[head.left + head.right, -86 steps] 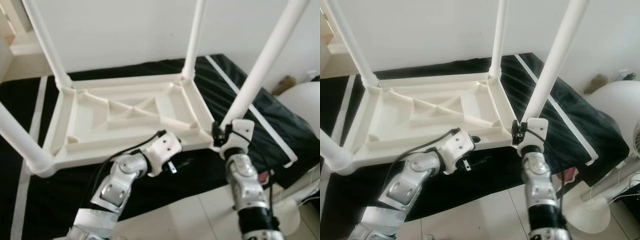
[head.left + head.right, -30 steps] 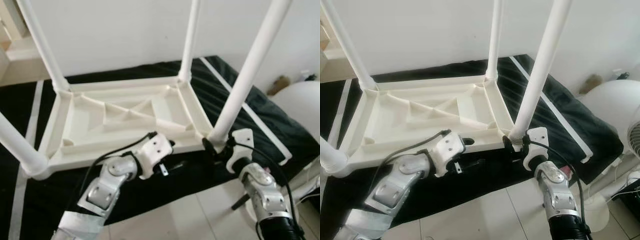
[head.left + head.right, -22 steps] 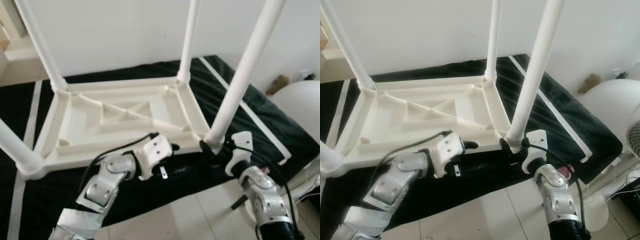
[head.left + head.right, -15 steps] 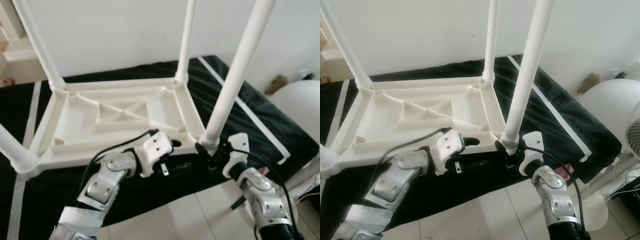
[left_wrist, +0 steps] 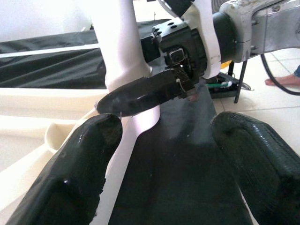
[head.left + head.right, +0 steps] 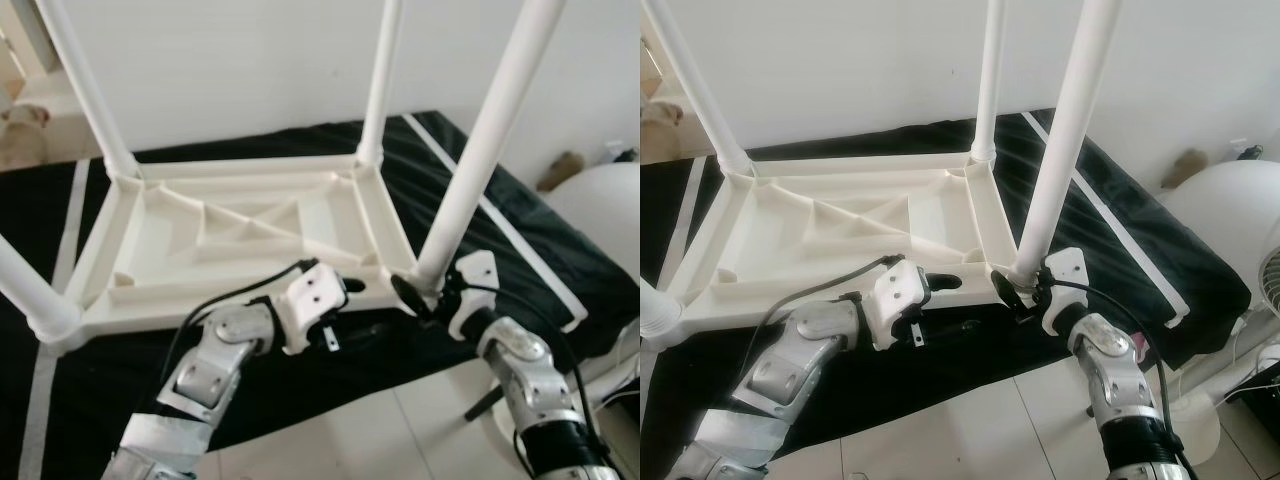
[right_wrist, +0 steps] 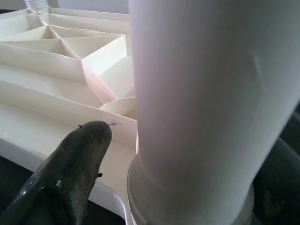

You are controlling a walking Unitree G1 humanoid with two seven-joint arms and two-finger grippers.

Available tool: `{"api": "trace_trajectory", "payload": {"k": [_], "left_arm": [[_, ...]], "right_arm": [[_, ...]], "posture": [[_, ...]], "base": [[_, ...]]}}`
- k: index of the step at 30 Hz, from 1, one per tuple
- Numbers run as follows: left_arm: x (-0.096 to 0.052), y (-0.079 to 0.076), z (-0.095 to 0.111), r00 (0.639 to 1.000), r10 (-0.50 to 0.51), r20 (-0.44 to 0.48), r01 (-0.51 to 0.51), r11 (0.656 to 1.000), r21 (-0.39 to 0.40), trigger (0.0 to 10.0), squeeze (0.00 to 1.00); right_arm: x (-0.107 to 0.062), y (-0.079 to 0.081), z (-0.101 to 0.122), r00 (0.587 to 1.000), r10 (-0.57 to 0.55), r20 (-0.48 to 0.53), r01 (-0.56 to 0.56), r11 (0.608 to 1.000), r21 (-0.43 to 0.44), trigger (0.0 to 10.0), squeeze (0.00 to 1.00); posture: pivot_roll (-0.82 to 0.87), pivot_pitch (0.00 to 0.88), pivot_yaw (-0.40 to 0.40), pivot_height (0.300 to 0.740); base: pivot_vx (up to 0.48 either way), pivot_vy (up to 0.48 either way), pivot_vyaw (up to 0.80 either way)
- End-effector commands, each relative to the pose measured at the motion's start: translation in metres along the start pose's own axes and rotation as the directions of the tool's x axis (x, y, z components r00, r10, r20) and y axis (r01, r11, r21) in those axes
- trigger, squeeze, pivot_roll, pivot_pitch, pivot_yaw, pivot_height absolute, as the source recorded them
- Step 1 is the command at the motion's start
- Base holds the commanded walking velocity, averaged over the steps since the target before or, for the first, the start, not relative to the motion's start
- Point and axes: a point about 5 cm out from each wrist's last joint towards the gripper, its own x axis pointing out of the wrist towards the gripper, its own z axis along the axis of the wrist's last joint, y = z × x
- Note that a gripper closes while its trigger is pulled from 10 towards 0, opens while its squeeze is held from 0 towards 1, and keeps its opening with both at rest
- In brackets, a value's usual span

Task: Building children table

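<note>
While its two black fingers straddle the base of the near-right leg [image 6: 478, 150], the right pincer [image 6: 420, 297] sits at the lower right of centre in the left eye view, open around that leg just above its socket; in the right wrist view one finger [image 7: 70, 173] lies against the table rim and the white tube stands between the two.

The left pincer [image 6: 352, 300], at the lower centre of that view, reaches along the table's near rim with its fingers spread; its wrist view shows both fingers [image 5: 65, 173] apart, with black cloth between them and the right pincer's finger across the leg ahead.

The children's table [image 6: 240, 235] lies upside down across the middle of the frame, its ribbed underside up and four white legs standing upright from the corners: the far-right leg [image 6: 380, 80], the far-left leg [image 6: 90, 90] and the near-left leg [image 6: 30, 285] at the left edge.

The table rests on a black mat [image 6: 520, 235] with white stripes, spread over a raised surface above a pale tiled floor [image 6: 380, 440].

A white round object [image 6: 605, 205] stands at the right edge.
</note>
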Motion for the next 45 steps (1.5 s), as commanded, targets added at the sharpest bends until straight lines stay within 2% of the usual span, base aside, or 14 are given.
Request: {"api": "trace_trajectory", "payload": {"k": [1, 10, 17, 20, 25, 30, 36, 37, 39, 40, 41, 42, 43, 45], "left_arm": [[-0.002, 0.002, -0.002, 0.998, 0.069, -0.009, -0.069, 0.998, -0.009, 10.0, 0.0], [-0.006, 0.005, -0.004, 0.996, 0.089, -0.014, -0.089, 0.996, 0.0, 10.0, 0.0], [-0.008, 0.008, -0.005, 0.996, 0.089, -0.02, -0.087, 0.995, 0.049, 10.0, 0.0], [-0.008, 0.001, -0.007, 1.0, -0.009, -0.018, 0.008, 0.999, -0.041, 10.0, 0.0], [-0.007, -0.003, -0.011, 0.998, -0.042, -0.049, 0.041, 0.999, -0.026, 10.0, 0.0], [-0.004, -0.005, -0.017, 0.997, -0.032, -0.076, 0.033, 0.999, 0.01, 10.0, 0.0], [-0.003, -0.005, -0.017, 0.997, 0.015, -0.07, -0.017, 0.999, -0.028, 10.0, 0.0], [-0.003, -0.003, -0.017, 0.997, 0.044, -0.067, -0.046, 0.998, -0.039, 10.0, 0.0], [-0.002, -0.001, -0.016, 0.996, 0.061, -0.063, -0.064, 0.997, -0.045, 10.0, 0.0], [-0.002, -0.001, -0.017, 0.995, 0.073, -0.067, -0.077, 0.996, -0.055, 10.0, 0.0], [-0.002, -0.001, -0.018, 0.995, 0.077, -0.07, -0.081, 0.996, -0.048, 10.0, 0.0], [-0.001, -0.001, -0.019, 0.994, 0.079, -0.072, -0.082, 0.996, -0.041, 10.0, 0.0], [-0.001, -0.003, -0.02, 0.994, 0.084, -0.076, -0.087, 0.996, -0.037, 10.0, 0.0], [-0.001, -0.003, -0.02, 0.992, 0.096, -0.076, -0.099, 0.994, -0.035, 10.0, 0.0]], "right_arm": [[0.001, 0.006, -0.006, 0.997, 0.069, -0.034, -0.069, 0.998, 0.004, 10.0, 0.0], [-0.004, 0.019, -0.008, 0.994, 0.11, -0.022, -0.11, 0.994, 0.03, 10.0, 0.0], [-0.008, 0.008, 0.001, 0.996, 0.076, 0.035, -0.077, 0.997, 0.031, 10.0, 0.0], [-0.007, 0.001, 0.008, 0.995, 0.089, 0.051, -0.089, 0.996, 0.005, 10.0, 0.0], [-0.002, -0.004, 0.014, 0.993, 0.11, 0.047, -0.108, 0.993, -0.038, 10.0, 0.0], [0.001, -0.004, 0.017, 0.99, 0.135, 0.047, -0.132, 0.99, -0.052, 10.0, 0.0], [0.004, -0.004, 0.016, 0.984, 0.176, 0.02, -0.173, 0.981, -0.083, 9.8, 0.0], [0.003, -0.005, 0.016, 0.984, 0.18, 0.012, -0.179, 0.98, -0.09, 9.3, 0.0], [0.003, -0.005, 0.016, 0.983, 0.183, 0.008, -0.182, 0.979, -0.096, 9.7, 0.0], [0.003, -0.006, 0.015, 0.982, 0.187, 0.003, -0.186, 0.977, -0.1, 9.3, 0.0], [0.002, -0.007, 0.015, 0.982, 0.189, 0.001, -0.188, 0.977, -0.101, 7.4, 0.0], [0.002, -0.007, 0.015, 0.982, 0.191, 0.0, -0.19, 0.977, -0.102, 7.4, 0.0], [0.001, -0.008, 0.015, 0.981, 0.194, -0.004, -0.194, 0.976, -0.102, 0.0, 0.0], [0.0, -0.008, 0.014, 0.98, 0.199, -0.007, -0.199, 0.975, -0.101, 0.0, 0.0]], "posture": [[-0.04, 0.03, -0.019, 0.74], [-0.04, 0.03, -0.019, 0.74], [-0.06, 0.033, -0.013, 0.74], [-0.07, 0.031, -0.01, 0.74], [-0.07, 0.029, -0.012, 0.74], [-0.06, 0.025, -0.016, 0.74], [-0.06, 0.023, -0.018, 0.74], [-0.06, 0.023, -0.018, 0.74], [-0.06, 0.023, -0.018, 0.74], [-0.07, 0.023, -0.019, 0.74], [-0.07, 0.024, -0.019, 0.74], [-0.07, 0.024, -0.019, 0.74], [-0.08, 0.025, -0.014, 0.74], [-0.08, 0.025, -0.014, 0.74]], "base": [[0.0, 0.0, 0.0], [0.0, 0.0, 0.0], [0.0, 0.0, 0.0], [0.0, 0.0, 0.0], [0.0, 0.0, 0.0], [0.0, 0.0, 0.0], [0.0, 0.0, 0.0], [0.0, 0.0, 0.0], [0.0, 0.0, 0.0], [0.0, 0.0, 0.0], [0.0, 0.0, 0.0], [0.0, 0.0, 0.0], [0.0, 0.0, 0.0], [0.0, 0.0, 0.0]]}}
